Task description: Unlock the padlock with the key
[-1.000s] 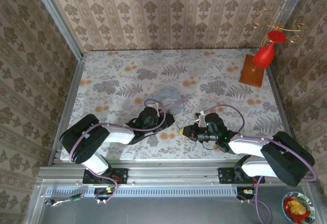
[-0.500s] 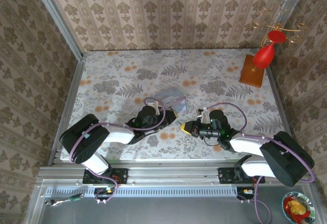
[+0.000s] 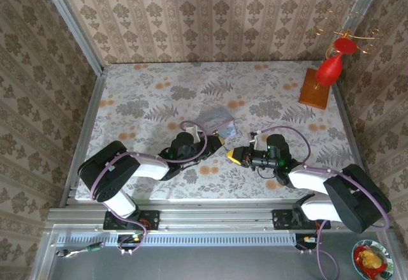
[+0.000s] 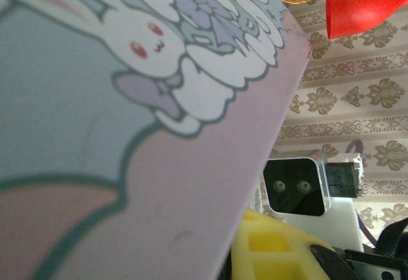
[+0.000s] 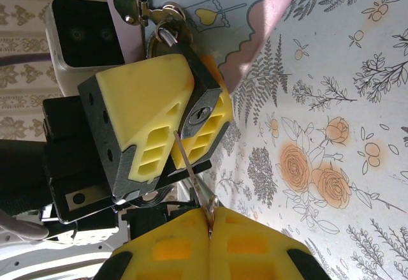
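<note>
Right wrist view gives the clearest read of the step. The padlock (image 5: 194, 88) hangs by its shackle from the hasp (image 5: 135, 4) of the tin (image 5: 223, 18). The left gripper (image 5: 186, 111) has its yellow fingers (image 5: 137, 111) clamped on the lock body from both sides, with the keyhole (image 5: 199, 115) turned towards this camera. The right gripper (image 5: 209, 232) has its fingers (image 5: 166, 248) pressed together on the bow of the key (image 5: 193, 175), and the blade points up at the lock's lower face. The tip sits just beside the keyhole rather than plainly in it, and I cannot tell whether it has entered the slot. To do this well, I judge that the blade should be lined up with the keyway before any push. It looks slanted to the lock face, and a skewed push would likely slide off or swing the lock on the hasp. The left grip should act as a firm brace, and the turn should wait until the blade is fully seated. In the top external view both arms lie low over the table (image 3: 140, 95), with their forearms reaching inwards from their bases. There the left gripper (image 3: 218, 143) and right gripper (image 3: 232, 156) come nearly nose to nose just in front of the tin (image 3: 215, 122), and the right wrist points leftwards.
</note>
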`<state>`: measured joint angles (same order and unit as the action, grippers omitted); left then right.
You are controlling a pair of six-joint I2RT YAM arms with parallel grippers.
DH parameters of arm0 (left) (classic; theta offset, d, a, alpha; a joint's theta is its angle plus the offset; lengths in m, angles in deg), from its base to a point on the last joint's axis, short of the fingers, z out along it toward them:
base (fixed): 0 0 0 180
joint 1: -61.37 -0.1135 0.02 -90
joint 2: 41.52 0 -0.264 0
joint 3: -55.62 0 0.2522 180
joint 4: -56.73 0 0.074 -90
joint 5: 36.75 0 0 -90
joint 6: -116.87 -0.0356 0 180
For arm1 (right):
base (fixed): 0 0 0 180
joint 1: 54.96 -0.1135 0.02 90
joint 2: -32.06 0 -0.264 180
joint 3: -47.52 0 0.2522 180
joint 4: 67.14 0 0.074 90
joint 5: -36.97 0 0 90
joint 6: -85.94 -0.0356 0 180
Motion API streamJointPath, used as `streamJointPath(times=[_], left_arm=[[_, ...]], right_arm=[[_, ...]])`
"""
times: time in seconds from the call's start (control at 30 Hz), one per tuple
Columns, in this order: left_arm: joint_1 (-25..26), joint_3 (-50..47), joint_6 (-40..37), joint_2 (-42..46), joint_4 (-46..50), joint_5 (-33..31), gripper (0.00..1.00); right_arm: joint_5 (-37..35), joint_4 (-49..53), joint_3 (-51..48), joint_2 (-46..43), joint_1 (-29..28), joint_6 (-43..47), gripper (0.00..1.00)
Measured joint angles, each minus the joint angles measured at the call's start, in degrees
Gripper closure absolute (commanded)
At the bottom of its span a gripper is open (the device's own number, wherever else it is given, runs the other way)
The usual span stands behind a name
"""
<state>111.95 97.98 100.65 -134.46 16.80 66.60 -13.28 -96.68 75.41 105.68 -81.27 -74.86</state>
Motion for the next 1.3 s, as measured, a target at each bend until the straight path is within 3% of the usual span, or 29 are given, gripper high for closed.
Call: streamJointPath(times=[1.3], left_arm=[[0.3,0.0,3.2,-1.0,-4.7,1.0,0.94]], right_arm=[[4.0,-2.8,0.0,1.5,2.6,-1.7,1.00]])
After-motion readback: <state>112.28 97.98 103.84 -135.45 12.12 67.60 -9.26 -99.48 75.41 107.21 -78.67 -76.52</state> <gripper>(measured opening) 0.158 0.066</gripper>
